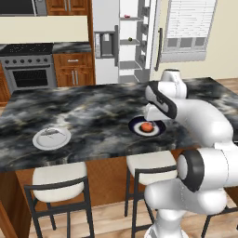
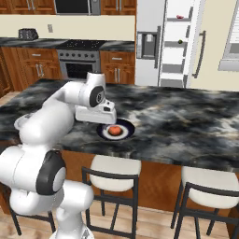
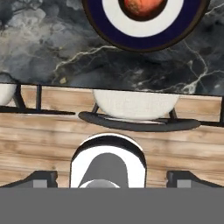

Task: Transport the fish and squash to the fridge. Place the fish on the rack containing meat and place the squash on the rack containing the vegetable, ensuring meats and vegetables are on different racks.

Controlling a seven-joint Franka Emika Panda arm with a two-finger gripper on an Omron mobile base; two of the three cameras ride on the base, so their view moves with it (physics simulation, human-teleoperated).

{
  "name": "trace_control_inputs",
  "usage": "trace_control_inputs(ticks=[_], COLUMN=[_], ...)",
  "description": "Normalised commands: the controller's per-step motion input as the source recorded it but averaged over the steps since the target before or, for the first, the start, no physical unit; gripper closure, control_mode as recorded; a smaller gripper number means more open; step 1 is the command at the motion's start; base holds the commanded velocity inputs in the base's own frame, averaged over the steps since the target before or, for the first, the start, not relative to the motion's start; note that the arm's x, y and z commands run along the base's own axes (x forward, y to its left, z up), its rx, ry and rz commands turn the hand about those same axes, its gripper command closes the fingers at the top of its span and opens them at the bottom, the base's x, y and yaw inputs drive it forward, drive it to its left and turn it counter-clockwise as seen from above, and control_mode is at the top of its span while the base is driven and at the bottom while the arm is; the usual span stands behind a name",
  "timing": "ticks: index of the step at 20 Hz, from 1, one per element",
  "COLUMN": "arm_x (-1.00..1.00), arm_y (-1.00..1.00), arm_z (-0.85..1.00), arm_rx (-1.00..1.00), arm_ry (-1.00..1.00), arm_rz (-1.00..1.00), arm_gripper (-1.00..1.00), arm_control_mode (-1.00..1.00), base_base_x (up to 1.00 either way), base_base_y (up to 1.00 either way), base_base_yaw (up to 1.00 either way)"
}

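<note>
**Marble island holds both foods; nothing has reached the fridge**

Marble is the landmark: the dark-veined island counter (image 1: 93, 116) carries both things the task names. The squash (image 1: 147, 126) sits in the middle of a dark-blue plate (image 1: 135, 128) with a white ring, near the counter's front edge above a pale-seated stool (image 1: 151, 160). The fish (image 1: 51, 134) lies on a round pale-grey plate (image 1: 39, 142), also near the front edge but well apart from the squash, toward the stove end of the counter.

Beyond the counter's far side, the fridge (image 1: 107, 42) stands with one door open, showing pale shelves with small items on them, too small to tell apart.

The gripper (image 2: 109, 122) hangs high over the floor in front of the counter, short of the squash's plate. Its fingertips (image 3: 43, 178) stand wide apart at the bottom corners of the hand view, with nothing between them.

By my reading the task is at its start: neither food is lifted or carried, and both placements remain. The squash looks like the first pick.
</note>
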Motion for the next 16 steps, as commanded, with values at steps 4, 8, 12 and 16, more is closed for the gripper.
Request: trace_control_inputs(ticks=[4, 8, 12, 16], arm_x=[0.44, 0.38, 0.51, 0.49], arm_y=[-0.24, -0.15, 0.0, 0.0], arm_z=[-0.54, -0.31, -0.26, -0.32], arm_rx=[0.0, 0.0, 0.0, 0.0], arm_ry=[0.01, 0.02, 0.0, 0.0], arm_rz=[0.0, 0.0, 0.0, 0.0], arm_gripper=[-1.0, -1.0, -1.0, -1.0], arm_control_mode=[-1.0, -1.0, -1.0, -1.0], base_base_x=[0.0, 0.0, 0.0, 0.0], base_base_y=[0.0, 0.0, 0.0, 0.0], base_base_yaw=[0.0, 0.0, 0.0, 0.0])
